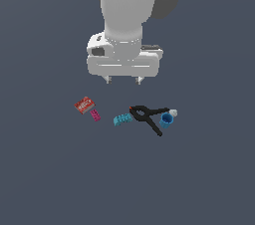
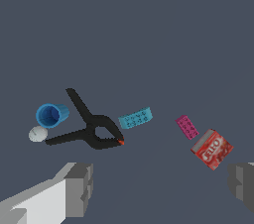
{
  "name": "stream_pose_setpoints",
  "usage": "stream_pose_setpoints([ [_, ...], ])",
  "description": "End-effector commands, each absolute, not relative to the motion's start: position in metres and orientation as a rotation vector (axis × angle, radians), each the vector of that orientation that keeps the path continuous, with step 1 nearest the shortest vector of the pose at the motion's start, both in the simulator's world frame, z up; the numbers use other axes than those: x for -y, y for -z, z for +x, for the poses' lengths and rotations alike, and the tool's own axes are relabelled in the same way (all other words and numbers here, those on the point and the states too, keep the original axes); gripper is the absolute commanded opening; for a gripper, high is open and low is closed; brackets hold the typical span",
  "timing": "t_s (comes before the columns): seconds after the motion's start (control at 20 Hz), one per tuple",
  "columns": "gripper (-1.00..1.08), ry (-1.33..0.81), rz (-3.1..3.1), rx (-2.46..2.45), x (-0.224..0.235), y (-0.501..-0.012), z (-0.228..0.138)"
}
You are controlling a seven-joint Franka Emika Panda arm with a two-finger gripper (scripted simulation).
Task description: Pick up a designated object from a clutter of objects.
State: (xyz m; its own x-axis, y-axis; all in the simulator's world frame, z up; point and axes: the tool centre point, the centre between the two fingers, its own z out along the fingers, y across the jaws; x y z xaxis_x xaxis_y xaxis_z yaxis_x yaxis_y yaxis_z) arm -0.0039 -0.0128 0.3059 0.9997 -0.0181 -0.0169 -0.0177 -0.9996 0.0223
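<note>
Grey floor — teal brick (image 2: 135, 118) studs in both views

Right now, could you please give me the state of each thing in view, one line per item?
gripper: open, empty, above the items, touching none.
teal brick: lying flat, studs up, just beside the clamp's tip.
black spring clamp: lying on its side, handles spread.
blue cup: standing upright between the clamp handles.
white ball: resting beside the cup.
pink brick: lying flat.
red box: lying flat, label up.
</note>
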Motion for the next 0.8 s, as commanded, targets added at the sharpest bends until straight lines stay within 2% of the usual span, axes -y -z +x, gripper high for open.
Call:
stream_pose_setpoints([
  [0.0,1.00,0.027,3.119,0.028,0.013,-0.306,-0.004],
  [0.75,1.00,0.067,3.092,-0.036,0.003,-0.287,-0.005],
])
